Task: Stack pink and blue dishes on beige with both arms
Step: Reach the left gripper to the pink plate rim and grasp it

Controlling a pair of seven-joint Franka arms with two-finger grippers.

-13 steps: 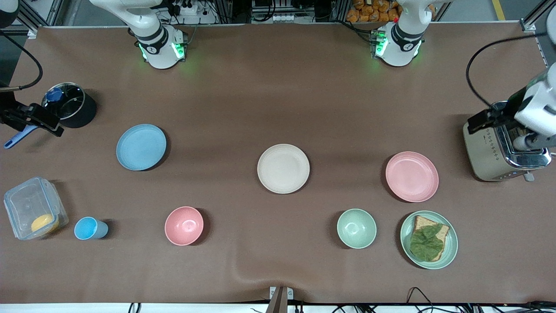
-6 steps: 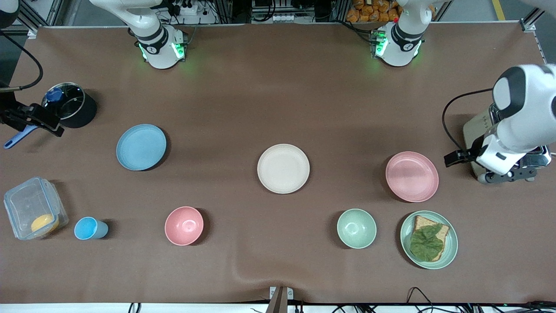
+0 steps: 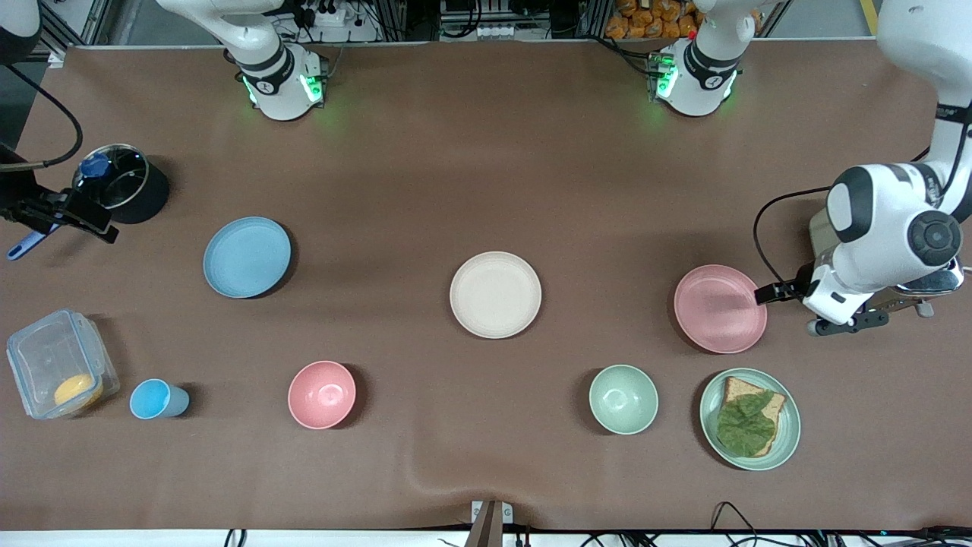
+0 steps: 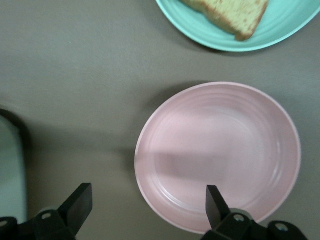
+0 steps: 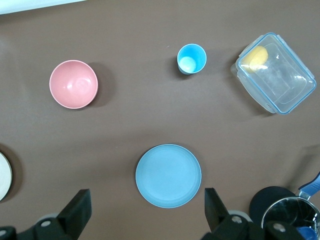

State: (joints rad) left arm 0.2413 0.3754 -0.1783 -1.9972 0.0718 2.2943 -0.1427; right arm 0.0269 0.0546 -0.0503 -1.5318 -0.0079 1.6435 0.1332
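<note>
The beige plate (image 3: 495,294) lies mid-counter (image 3: 486,167). Toward the left arm's end from it lies the pink plate (image 3: 720,308), with the left pincer (image 4: 145,207) up over its edge, fingers spread and holding nothing. Toward the right arm's end from the beige plate lies the blue plate (image 3: 247,257); the right pincer (image 5: 145,210) hangs high above the dark pot, fingers spread, empty.

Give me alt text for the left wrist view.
The open left gripper hovers above the rim of an empty pink plate on the brown table. A green plate holding bread lies beside it.
</note>
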